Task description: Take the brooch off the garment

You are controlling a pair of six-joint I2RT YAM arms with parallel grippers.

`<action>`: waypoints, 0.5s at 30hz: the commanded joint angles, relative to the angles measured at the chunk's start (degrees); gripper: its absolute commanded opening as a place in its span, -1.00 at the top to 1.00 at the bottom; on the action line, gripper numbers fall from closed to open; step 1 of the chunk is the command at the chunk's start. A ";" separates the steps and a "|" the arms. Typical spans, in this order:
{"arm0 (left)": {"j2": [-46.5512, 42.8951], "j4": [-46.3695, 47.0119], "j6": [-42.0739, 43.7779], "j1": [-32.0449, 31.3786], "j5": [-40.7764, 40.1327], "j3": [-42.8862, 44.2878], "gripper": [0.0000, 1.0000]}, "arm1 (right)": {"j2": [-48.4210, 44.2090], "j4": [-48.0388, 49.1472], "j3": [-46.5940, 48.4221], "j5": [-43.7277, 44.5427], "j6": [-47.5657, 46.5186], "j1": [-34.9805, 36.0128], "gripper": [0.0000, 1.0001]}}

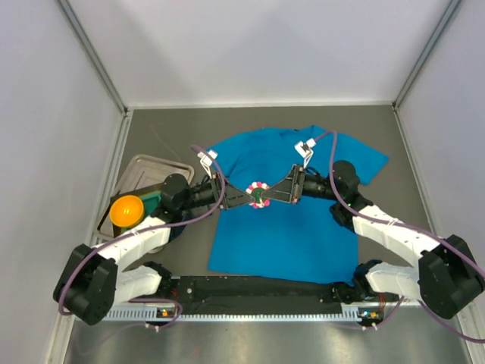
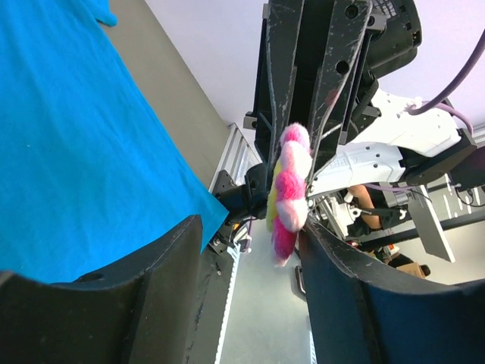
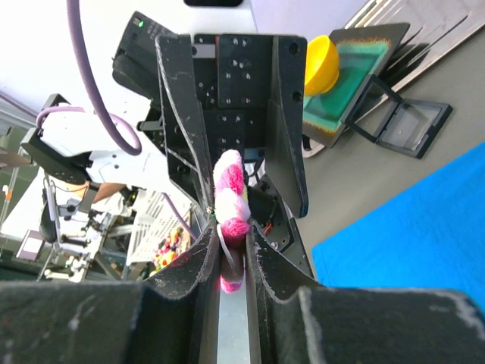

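Note:
The brooch, a fluffy pink-and-white flower with a yellow side, hangs above the chest of the blue garment. My right gripper is shut on the lower part of the brooch. It reaches in from the right in the top view. My left gripper faces it from the left and stands open. The brooch sits just past its right fingertip, with a wide gap to the other one. The garment lies flat, and in the left wrist view the brooch is apart from it.
An orange bowl rests on a green pad inside a metal tray at the left of the table. A black frame lies beside that pad. The arms' base rail runs along the near edge.

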 commanded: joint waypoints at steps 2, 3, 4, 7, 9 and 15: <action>-3.93 -4.41 4.18 -0.29 -1.19 -0.22 -0.20 | -2.06 5.09 -1.98 5.54 2.47 0.18 1.00; -4.82 -5.66 4.97 -0.47 -3.28 -0.39 -0.21 | -2.51 5.53 -2.94 6.95 3.44 0.27 1.00; -5.79 -6.20 5.76 -0.64 -4.43 -1.18 -0.20 | -3.04 5.44 -3.30 8.53 3.79 0.62 1.00; -9.48 -3.49 4.99 -2.31 -9.88 -4.16 -0.24 | -4.10 5.62 -4.26 14.24 4.41 2.37 1.00; -10.63 -1.03 4.37 -3.54 -11.55 -5.14 -0.28 | -4.45 6.05 -5.14 15.49 5.11 2.73 1.00; -9.49 0.82 4.02 -5.30 -13.32 -5.58 -0.36 | -4.27 7.20 -5.41 15.76 5.91 2.73 1.00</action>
